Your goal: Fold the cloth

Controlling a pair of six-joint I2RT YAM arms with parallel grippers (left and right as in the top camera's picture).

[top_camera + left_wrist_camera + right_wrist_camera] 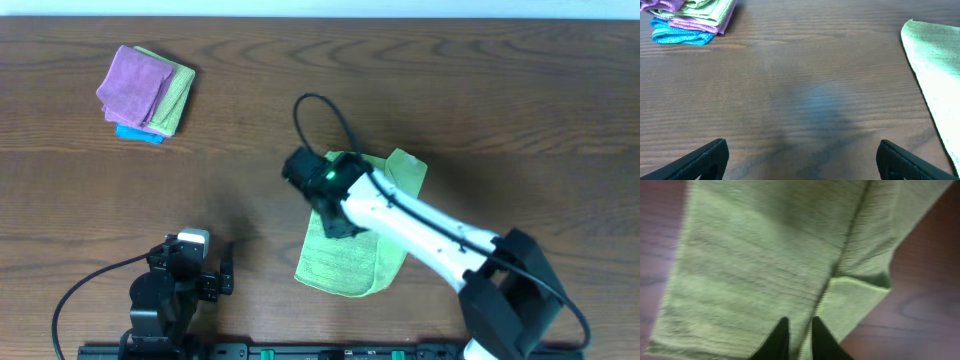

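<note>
Cloth (348, 262): light green, lying flat on the desk (520, 90), well apart from the stack of folded cloths (145, 90) and down to the right of it in the overhead view.
- Outline is an elongated, roughly four-sided strip. The long axis runs on a steep diagonal.
- The broader end is the one farther down from the stack. The other end is a rounded corner at the upper right, pointing away from the stack.
- The middle is hidden under the right arm.
- Texture in the right wrist view: soft nap with fine ribbed lines, like microfibre or terry. A layer edge runs lengthwise down the fabric, and a small flap with a pale hem sticks out on one side.

Right pincer (800, 330): over the cloth, on the side nearer the stack. The black fingers are drawn almost together, with nothing held in the narrow gap.

Left pincer (800, 162): below the stack in the overhead view, over bare desk. Its fingers are spread wide and hold nothing. An edge of the cloth shows off to its right.

Stack: purple on top, then green, with blue at the bottom. The pieces are square-folded with soft edges.

Desk: dark brown wood grain with a matte sheen.
</note>
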